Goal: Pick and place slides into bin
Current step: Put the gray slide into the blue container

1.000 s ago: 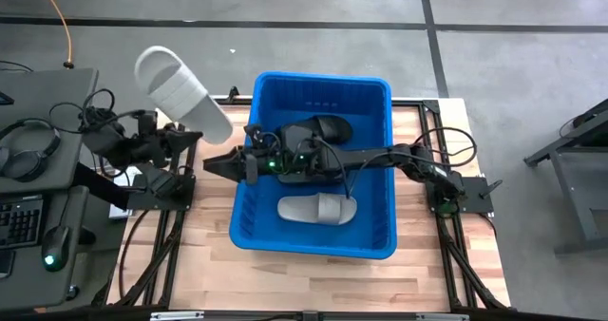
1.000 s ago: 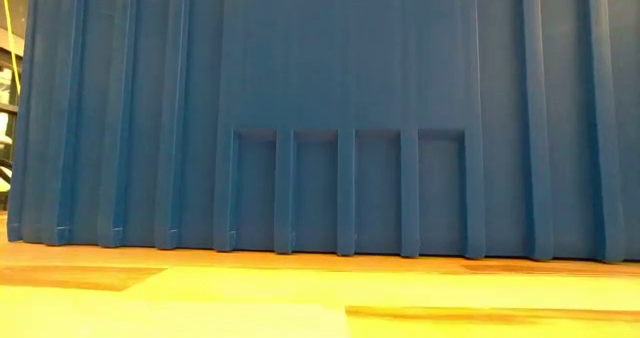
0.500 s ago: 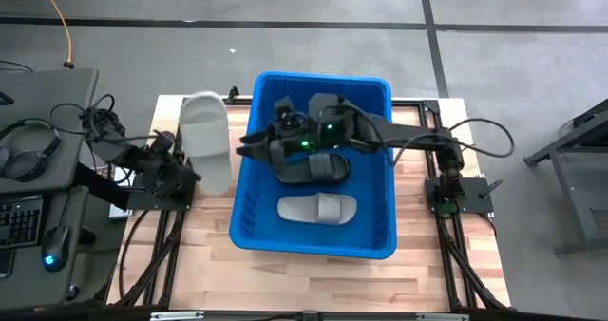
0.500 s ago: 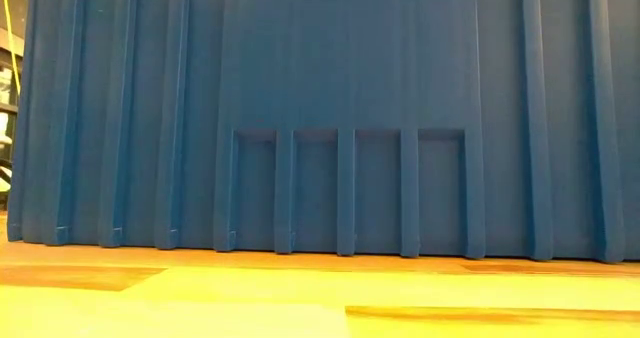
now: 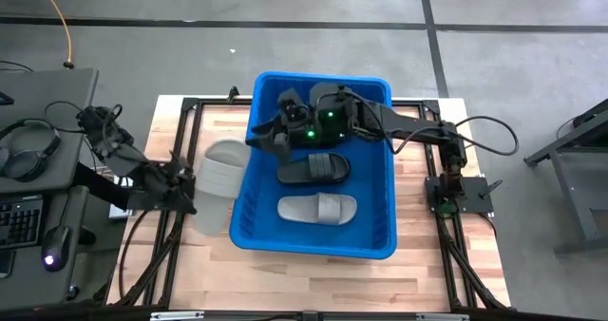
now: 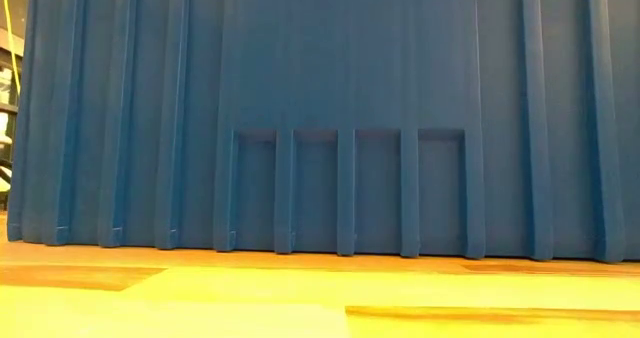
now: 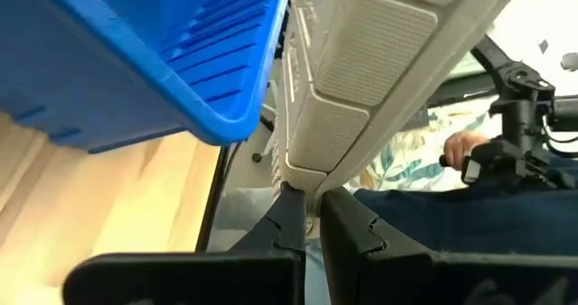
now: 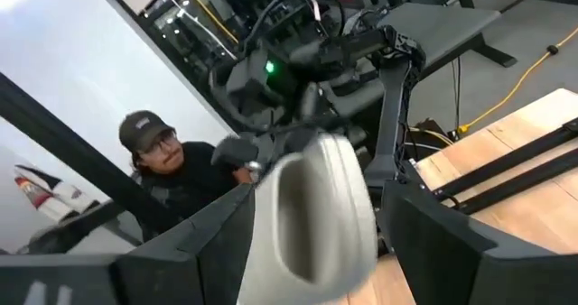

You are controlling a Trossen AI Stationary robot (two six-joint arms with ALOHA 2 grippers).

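The blue bin [image 5: 380,93] stands on the wooden table; its ribbed wall [image 6: 320,108] fills the low view. A black slide [image 5: 313,167] and a grey slide [image 5: 318,209] lie flat on its floor. My left gripper [image 5: 188,180] is shut on a light grey slide [image 5: 217,179], held just outside the bin's left wall; its own view shows the slide [image 7: 361,79] next to the bin's rim [image 7: 226,115]. My right gripper [image 5: 261,136] is open and empty over the bin's far left part. In its own view [image 8: 316,242] the held slide [image 8: 316,206] shows farther off. My left gripper pinches one end of the light grey slide [image 7: 302,174] between its two fingers [image 7: 289,215]. The fingers come from the table's left side and point across the slide. The slide reaches out beyond the fingertips, lifted clear of the table. Whether it touches the bin I cannot tell.
A desk with headphones and a keyboard [image 5: 28,169] stands left of the table. A person [image 8: 153,161] sits beyond the table's left side; a hand [image 7: 461,147] shows in the left wrist view. Bare wood lies in front of the bin [image 5: 313,283].
My left gripper has carried the light grey slide from high over the table's far left corner down and toward the near edge, to beside the bin's left wall; the slide has turned about. My right gripper has drawn back from the bin's left rim toward its far side.
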